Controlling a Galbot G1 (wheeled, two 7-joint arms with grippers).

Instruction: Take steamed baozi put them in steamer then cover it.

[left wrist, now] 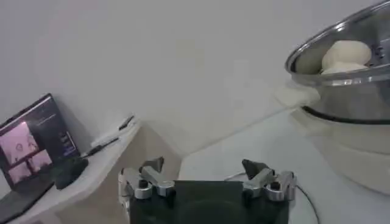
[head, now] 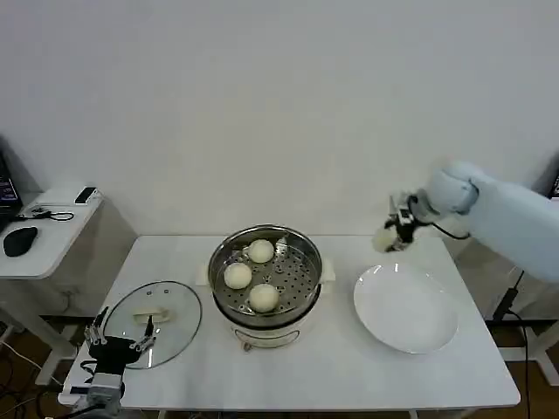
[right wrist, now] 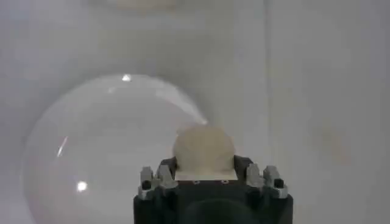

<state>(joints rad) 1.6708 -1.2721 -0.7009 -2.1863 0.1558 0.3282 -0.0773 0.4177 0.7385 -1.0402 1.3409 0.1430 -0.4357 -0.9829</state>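
Last baozi pinched aloft in the right gripper, three already in the steamer.

The right gripper [head: 395, 234] holds the fourth baozi [right wrist: 203, 149] between its fingers, lifted above the far edge of the white plate [head: 410, 319], well apart from the steamer [head: 265, 278] at the middle of the worktop [head: 349, 367]. Three more buns [head: 250, 275] sit on the perforated tray inside. The dough looks soft, light and easily dented, so a gentle squeeze across its widest part seems best; a harder one would likely crease the skin. The left gripper [left wrist: 206, 179] hangs with fingers spread at the near left edge, just beside the cover [head: 155, 319]. That glass lid is probably heavier, slippery and breakable; its cream bar handle [head: 152, 315] looks like the place to take it.
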